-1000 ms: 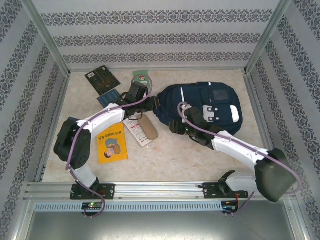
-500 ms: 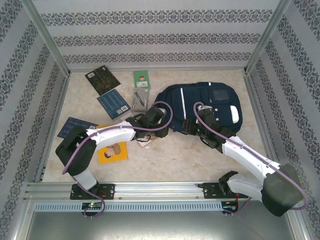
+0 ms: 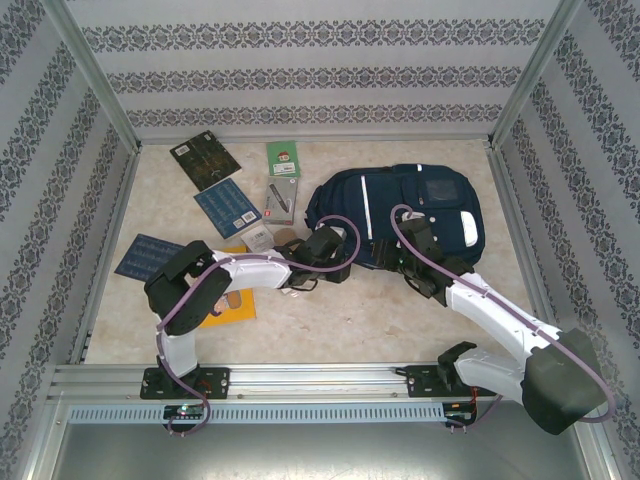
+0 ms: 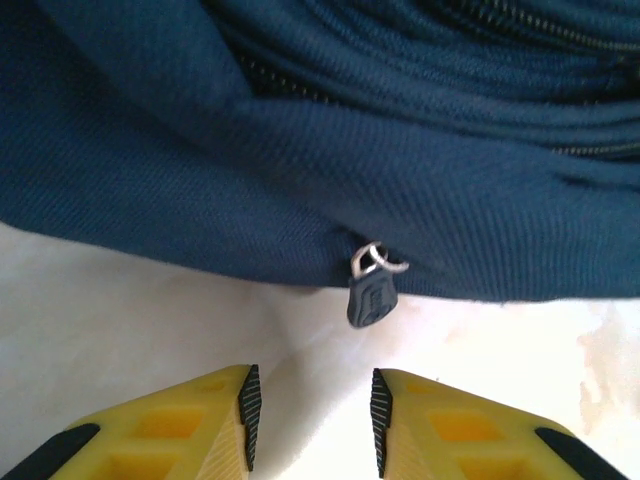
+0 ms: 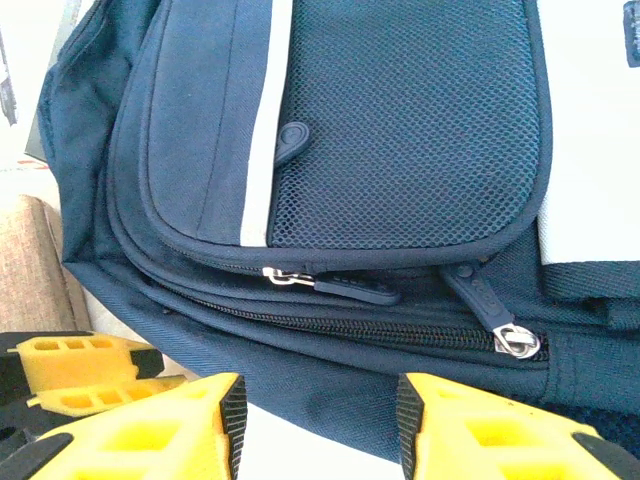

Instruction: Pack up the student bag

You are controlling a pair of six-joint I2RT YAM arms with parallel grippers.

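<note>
The student bag is a navy backpack with white stripes, lying at the back right of the table. My left gripper reaches across to its near left edge. In the left wrist view that gripper is open, and a dark zipper pull on a metal ring hangs off the bag's hem just ahead of the fingertips, untouched. My right gripper sits at the bag's near edge. In its wrist view it is open below the bag's closed zippers. The left gripper's yellow fingers show at the lower left.
Left of the bag lie a dark book, a green booklet, two blue books, a yellow book under the left arm, a brown pouch and small cards. Metal frame posts border the table.
My left arm has swung right, from over the books to the bag's near edge, and its jaws have narrowed. My right gripper has shifted slightly right along the bag.
</note>
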